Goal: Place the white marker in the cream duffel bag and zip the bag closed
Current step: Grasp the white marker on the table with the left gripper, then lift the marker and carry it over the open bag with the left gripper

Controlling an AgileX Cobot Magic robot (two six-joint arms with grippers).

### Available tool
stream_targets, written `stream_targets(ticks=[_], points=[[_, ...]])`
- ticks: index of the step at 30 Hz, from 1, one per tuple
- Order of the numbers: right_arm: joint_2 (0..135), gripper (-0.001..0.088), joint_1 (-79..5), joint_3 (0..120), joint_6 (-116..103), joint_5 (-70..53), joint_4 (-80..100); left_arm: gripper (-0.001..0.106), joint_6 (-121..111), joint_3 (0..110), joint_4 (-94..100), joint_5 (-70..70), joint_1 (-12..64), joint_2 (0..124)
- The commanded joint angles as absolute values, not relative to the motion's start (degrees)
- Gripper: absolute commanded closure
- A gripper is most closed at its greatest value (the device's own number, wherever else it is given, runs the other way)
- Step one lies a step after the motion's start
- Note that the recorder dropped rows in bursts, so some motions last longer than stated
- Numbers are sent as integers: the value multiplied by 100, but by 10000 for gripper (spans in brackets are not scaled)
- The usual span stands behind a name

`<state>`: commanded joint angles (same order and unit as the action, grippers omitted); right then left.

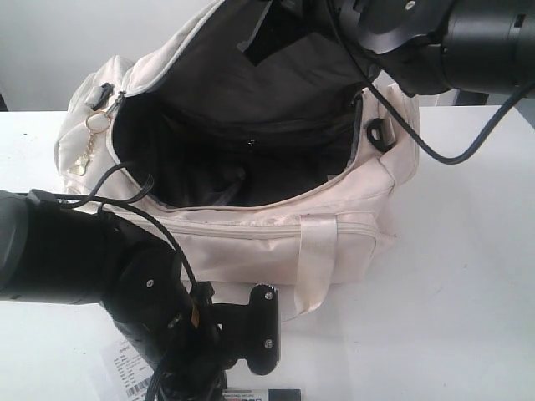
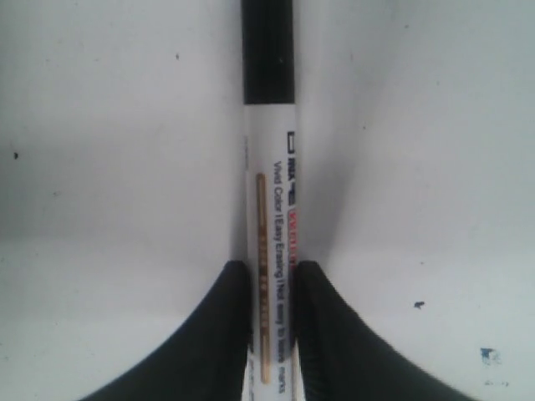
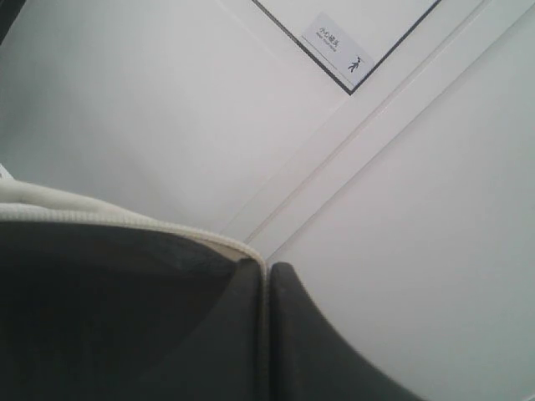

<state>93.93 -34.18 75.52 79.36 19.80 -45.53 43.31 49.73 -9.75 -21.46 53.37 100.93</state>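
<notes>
1. L tool [image 2: 272, 276]: pinching white marker [image 2: 269, 167] across barrel, fingers touching both sides. Black cap end points away from tool.
2. Marker over white tabletop [image 1: 468, 251]; can't tell if touching it.
3. R tool [image 3: 266, 269]: fingers pressed tog. on zip edge of cream duffel bag [image 1: 251, 242], top flap raised.
4. Bag sits on tabletop, mouth wide open, dark lining showing. L arm just in front of it.

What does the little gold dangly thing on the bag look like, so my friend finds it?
Find the big cream duffel bag lying open on the white table. Look at its end on the left of the exterior view. A small gold charm dangles there on a chain, the only shiny thing among black buckles.
</notes>
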Motion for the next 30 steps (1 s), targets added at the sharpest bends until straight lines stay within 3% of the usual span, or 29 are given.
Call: stream_targets(ticks=[16,30], points=[[9393,868,-3418,7552,7936,1980,-4553,1053,3906,4973,-966,-2470,5313,9200],[9393,868,-3418,7552,7936,1980,-4553,1053,3472,4950,-966,-2658,4507,7810]])
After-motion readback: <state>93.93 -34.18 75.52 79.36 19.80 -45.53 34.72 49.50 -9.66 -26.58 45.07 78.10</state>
